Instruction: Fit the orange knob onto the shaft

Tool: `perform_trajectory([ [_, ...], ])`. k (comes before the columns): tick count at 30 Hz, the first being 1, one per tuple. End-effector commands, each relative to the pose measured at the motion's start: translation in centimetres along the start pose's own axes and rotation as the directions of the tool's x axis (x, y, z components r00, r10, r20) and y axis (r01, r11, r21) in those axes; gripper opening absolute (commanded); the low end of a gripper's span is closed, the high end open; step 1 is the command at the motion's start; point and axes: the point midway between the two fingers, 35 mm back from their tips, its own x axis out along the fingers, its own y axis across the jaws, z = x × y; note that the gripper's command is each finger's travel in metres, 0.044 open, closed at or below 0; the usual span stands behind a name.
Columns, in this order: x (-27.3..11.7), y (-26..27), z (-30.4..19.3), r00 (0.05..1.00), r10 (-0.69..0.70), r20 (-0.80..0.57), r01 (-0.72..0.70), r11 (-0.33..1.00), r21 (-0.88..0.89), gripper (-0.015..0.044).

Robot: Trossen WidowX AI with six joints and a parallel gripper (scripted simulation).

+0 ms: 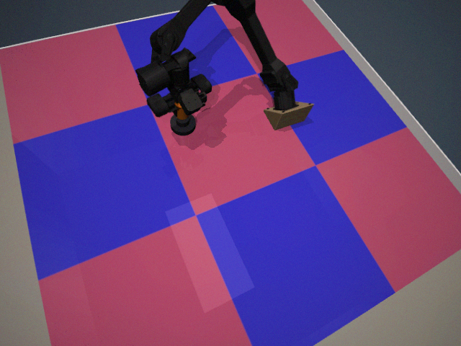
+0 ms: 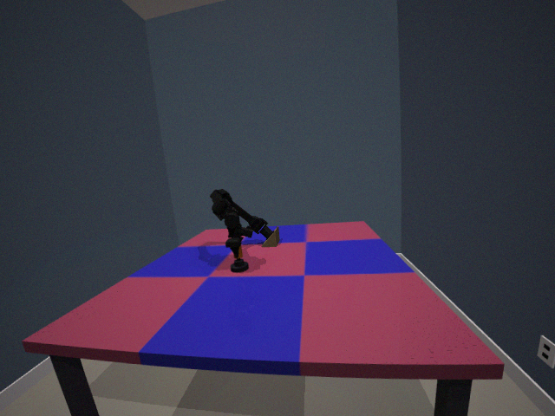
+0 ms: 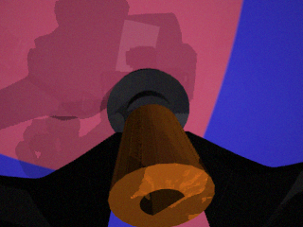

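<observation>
The orange knob (image 1: 181, 114) (image 2: 240, 253) (image 3: 153, 147) is upright, its lower end over the middle of the dark round pedestal (image 1: 182, 130) (image 2: 239, 268) (image 3: 148, 79). My gripper (image 1: 181, 107) (image 2: 238, 250) (image 3: 151, 138) is shut on the knob, with a black finger on each side in the wrist view. The knob's near end shows a D-shaped hole with its flat side toward the lower right. The shaft is hidden, and I cannot tell how far the knob is down on it.
The arm's tan wedge-shaped base (image 1: 292, 116) (image 2: 272, 240) stands to the right of the pedestal in the top view, and behind it in the exterior view. The arm arches over from there. The table (image 1: 112, 179) (image 2: 251, 308) has pink and blue squares.
</observation>
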Motion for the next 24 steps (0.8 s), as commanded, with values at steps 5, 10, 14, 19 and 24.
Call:
perform_trajectory([
  [5,-0.42,-0.06,-0.05,1.000,-0.002,-0.004,0.002,1.000,-0.029,0.0000],
  [10,-0.41,-0.15,0.10,1.000,-0.002,-0.004,0.001,0.979,-0.201,0.0000],
  [14,-0.32,-0.13,0.14,1.000,-0.002,-0.004,0.001,0.977,-0.212,0.0000],
  [19,-0.24,-0.08,0.08,1.000,-0.002,-0.004,0.001,0.977,-0.212,0.0000],
  [24,-0.22,-0.08,-0.04,1.000,-0.002,-0.004,0.001,0.977,-0.212,0.0000],
])
